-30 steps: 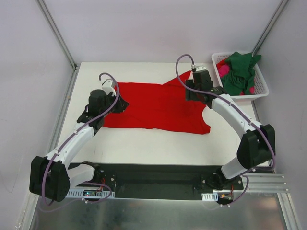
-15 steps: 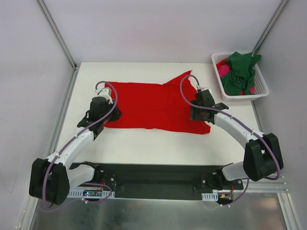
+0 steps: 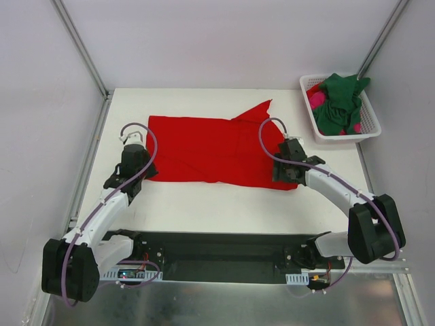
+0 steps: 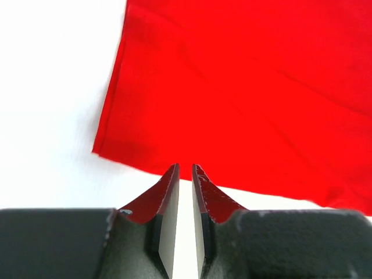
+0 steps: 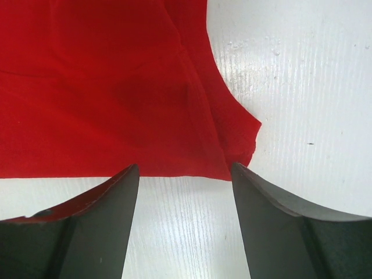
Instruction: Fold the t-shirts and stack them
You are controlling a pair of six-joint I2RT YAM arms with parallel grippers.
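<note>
Top external view: at the left, the left gripper [image 3: 148, 170] sits low over the white table [image 3: 204, 204] at the near left corner of the red t-shirt [image 3: 211, 149]. In the left wrist view its fingers [image 4: 168, 203] are drawn almost together, with only a thin slit between them and nothing in it. Their tips are right at the shirt's near hem, and whether they touch the cloth cannot be told. The red t-shirt lies spread out flat in the middle of the table, long side running left to right, with one pointed flap sticking up toward the far right. At its near right corner is the right gripper [image 3: 281, 171], its fingers standing wide apart. In the right wrist view they straddle the near hem where the cloth curves in to a small corner, and nothing is held between them. Farther right, at the far right corner of the table, the white basket [image 3: 370, 127] holds the dark green t-shirt [image 3: 340, 102], heaped on top of the magenta-pink t-shirt [image 3: 317, 100].
</note>
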